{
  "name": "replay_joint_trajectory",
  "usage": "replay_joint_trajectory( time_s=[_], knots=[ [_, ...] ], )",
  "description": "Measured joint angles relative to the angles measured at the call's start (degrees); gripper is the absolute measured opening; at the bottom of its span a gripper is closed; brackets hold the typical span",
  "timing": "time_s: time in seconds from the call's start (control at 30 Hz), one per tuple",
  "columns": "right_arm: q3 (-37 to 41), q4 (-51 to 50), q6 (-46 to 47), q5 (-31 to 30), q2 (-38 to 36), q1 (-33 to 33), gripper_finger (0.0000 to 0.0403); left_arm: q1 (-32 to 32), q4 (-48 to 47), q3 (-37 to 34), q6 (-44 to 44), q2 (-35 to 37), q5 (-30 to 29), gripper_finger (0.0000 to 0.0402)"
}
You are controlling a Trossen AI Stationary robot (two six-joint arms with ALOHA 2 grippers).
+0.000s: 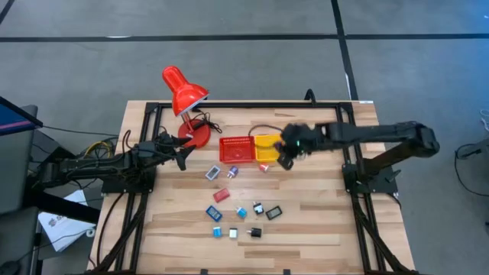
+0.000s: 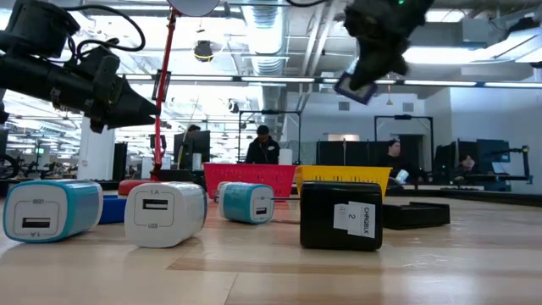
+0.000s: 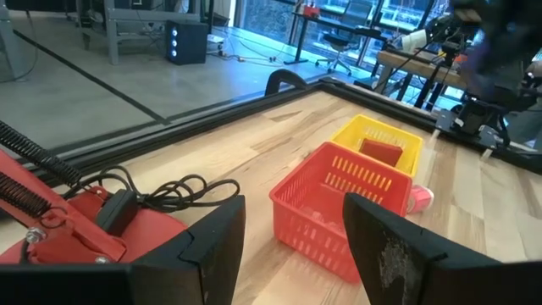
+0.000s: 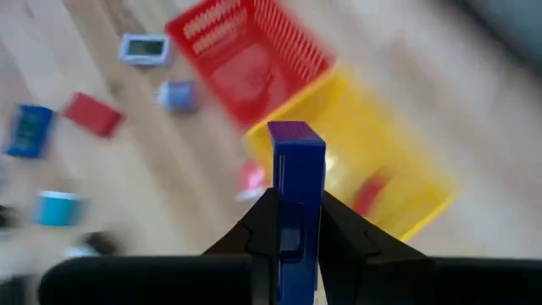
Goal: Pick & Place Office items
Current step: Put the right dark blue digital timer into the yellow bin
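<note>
both arms matte black, built of slim tubular links with chunkier joint housings. left arm carries loose black cables looping along its links. right arm has a small green light glowing near the wrist housing. left tool: two broad flat black fingers, inner faces scuffed pale grey. right tool: tapered black fingers.

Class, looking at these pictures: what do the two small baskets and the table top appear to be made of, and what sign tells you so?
Red basket and yellow basket: probably moulded plastic, judging by the uniform bright colour and slotted mesh walls. Table top: wood, likely sealed butcher-block, showing joined pale planks with grain and slight sheen.
</note>
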State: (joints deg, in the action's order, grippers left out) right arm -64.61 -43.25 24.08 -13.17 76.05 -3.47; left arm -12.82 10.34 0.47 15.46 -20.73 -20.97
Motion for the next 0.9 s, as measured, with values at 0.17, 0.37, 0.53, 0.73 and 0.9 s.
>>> replay_joint_trajectory(
  time_s=[0.17, 0.37, 0.53, 0.73, 0.9],
  knots=[
    [-6.29, -1.56, -27.76, 5.65, 4.85, -8.77, 0.0044, 0.0, 0.2, 0.0, 0.0, -0.01, -0.01, 0.0195],
    [-13.31, -6.22, -62.9, 11.78, 12.96, -14.18, 0.0044, -0.02, 0.2, 0.0, 0.0, -0.02, -0.02, 0.0195],
    [-17.02, -5.93, -80.1, 11.86, 18.02, -14.7, 0.0047, -0.01, 0.23, 0.01, 0.0, -0.02, 0.0, 0.0195],
    [-17.43, -8.57, -95.16, 11.49, 21.82, -13.64, 0.0049, -0.01, 0.22, 0.0, 0.0, 0.0, 0.0, 0.0195],
    [-17.46, -8.49, -100.66, 11.37, 23.8, -13.43, 0.005, -0.02, 0.2, 0.0, 0.0, -0.01, 0.0, 0.0195]
  ],
)
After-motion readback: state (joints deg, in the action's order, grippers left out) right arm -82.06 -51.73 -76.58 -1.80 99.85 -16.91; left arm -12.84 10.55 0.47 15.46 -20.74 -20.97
